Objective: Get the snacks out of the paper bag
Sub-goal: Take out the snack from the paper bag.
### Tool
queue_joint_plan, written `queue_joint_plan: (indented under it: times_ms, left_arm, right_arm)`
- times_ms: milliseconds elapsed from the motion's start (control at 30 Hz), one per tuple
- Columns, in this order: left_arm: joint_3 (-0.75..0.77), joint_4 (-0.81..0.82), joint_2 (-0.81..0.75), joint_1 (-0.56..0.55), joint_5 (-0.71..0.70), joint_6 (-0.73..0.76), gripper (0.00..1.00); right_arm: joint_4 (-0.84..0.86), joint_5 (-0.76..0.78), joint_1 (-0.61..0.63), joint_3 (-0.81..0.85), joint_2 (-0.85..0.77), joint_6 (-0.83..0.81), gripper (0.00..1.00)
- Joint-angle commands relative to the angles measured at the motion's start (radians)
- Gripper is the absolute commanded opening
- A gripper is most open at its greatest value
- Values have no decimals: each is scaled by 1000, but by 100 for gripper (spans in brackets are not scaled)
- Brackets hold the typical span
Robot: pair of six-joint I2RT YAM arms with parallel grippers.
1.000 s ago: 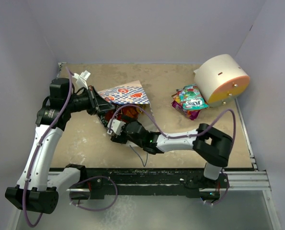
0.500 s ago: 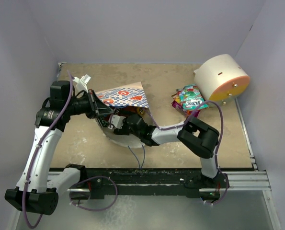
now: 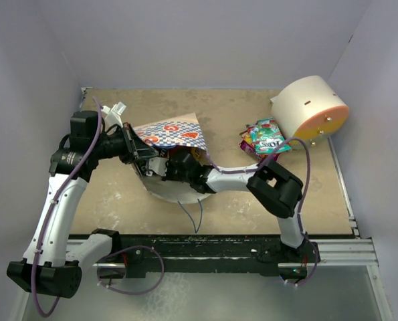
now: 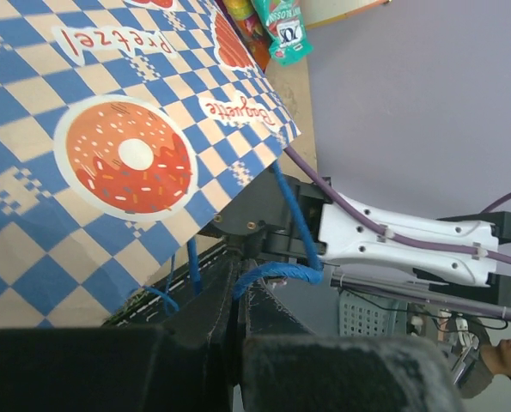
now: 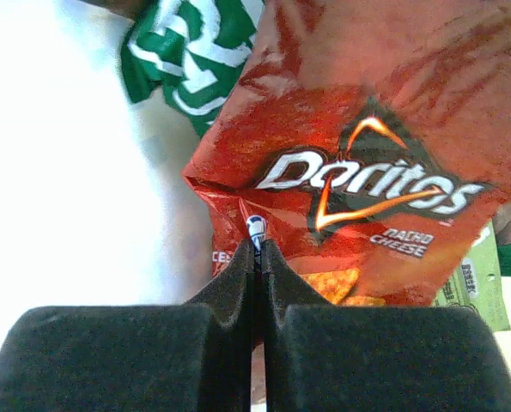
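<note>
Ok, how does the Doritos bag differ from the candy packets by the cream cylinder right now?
The Doritos bag is red-orange; the candy packets are teal, pink and purple. The Doritos bag sits inside the paper bag, while the candy packets lie outside it, beside the cream cylinder. The right gripper has its fingers shut on the Doritos bag's lower edge; no gripper is on the candy packets. Both are shiny snack packs.

A robotics lab booth: plain lavender walls (image 3: pixel 205 40) box in a tan tabletop (image 3: pixel 239 107) with a metal mounting rail (image 3: pixel 339 251)
</note>
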Motion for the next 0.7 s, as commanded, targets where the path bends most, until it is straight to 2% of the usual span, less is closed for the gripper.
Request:
queue_joint_plan:
  times_ms: [0,167,267,433,667]
  left_arm:
    - [66,50,26,-4,-22,-1,0]
    - [83,70,67,-3,-59,-6,0]
    - [77,94,86,-3,-63,-16,0]
    - [79,142,106,-3,-77,-30,0]
    - [89,149,135,-3,-105,-11,0]
  right_arm:
    - [-131,-230,-4,16,-192,62,0]
    - [-304,-507,-3,-36,-347,133,0]
    - [-343,-579,-4,-79,-458,210,0]
    - [-463,-593,-3,-110,-629,308,0]
    - [-825,-561,-3,-7,-894,302,0]
